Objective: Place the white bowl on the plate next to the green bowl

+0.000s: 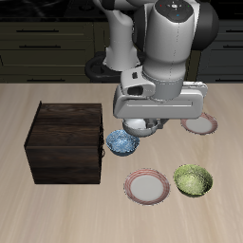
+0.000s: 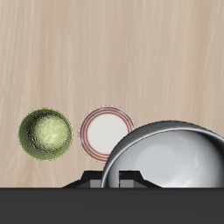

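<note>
My gripper [image 1: 140, 121] is shut on the rim of the white bowl [image 1: 136, 126] and holds it above the table, behind the blue-patterned bowl. In the wrist view the white bowl [image 2: 168, 159] looms large and close, with greyish inside, beside my gripper [image 2: 112, 178]. The plate [image 1: 148, 186], with a pink-red rim and pale centre, lies near the table's front edge with nothing on it. The mottled green bowl [image 1: 194, 179] stands right beside it. Both show in the wrist view: the plate [image 2: 107, 133] and the green bowl [image 2: 45, 134].
A blue-patterned bowl [image 1: 121, 142] stands just in front of the gripper, beside a dark wooden box [image 1: 66, 142]. A second, smaller pink plate [image 1: 200, 124] lies farther back, beside the arm.
</note>
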You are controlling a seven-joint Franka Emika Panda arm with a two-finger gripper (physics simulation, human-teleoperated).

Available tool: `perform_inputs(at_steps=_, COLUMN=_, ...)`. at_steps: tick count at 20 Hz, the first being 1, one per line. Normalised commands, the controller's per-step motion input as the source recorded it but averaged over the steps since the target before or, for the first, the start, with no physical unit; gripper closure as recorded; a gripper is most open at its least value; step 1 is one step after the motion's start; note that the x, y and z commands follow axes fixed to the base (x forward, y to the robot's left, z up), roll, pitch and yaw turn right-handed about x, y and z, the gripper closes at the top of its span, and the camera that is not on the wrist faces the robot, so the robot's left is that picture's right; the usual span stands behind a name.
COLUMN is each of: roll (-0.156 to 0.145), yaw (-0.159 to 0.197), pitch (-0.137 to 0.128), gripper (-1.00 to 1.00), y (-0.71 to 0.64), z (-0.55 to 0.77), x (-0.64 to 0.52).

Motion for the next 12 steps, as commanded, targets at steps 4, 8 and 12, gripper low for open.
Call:
perform_inputs(at_steps=4, roll=0.029, yaw=0.016, pitch=0.036, gripper=1.0, y=0.13, z=-0.4, x=0.09)
perform_inputs(at_steps=8, roll=0.013, yaw=0.014, pitch=0.032, gripper=1.0, y=0.01, z=-0.27, x=0.08)
perform_inputs(at_steps=12, roll=0.008, yaw=0.011, pitch=0.031, gripper=1.0, y=-0.03, z=-0.32, x=0.09)
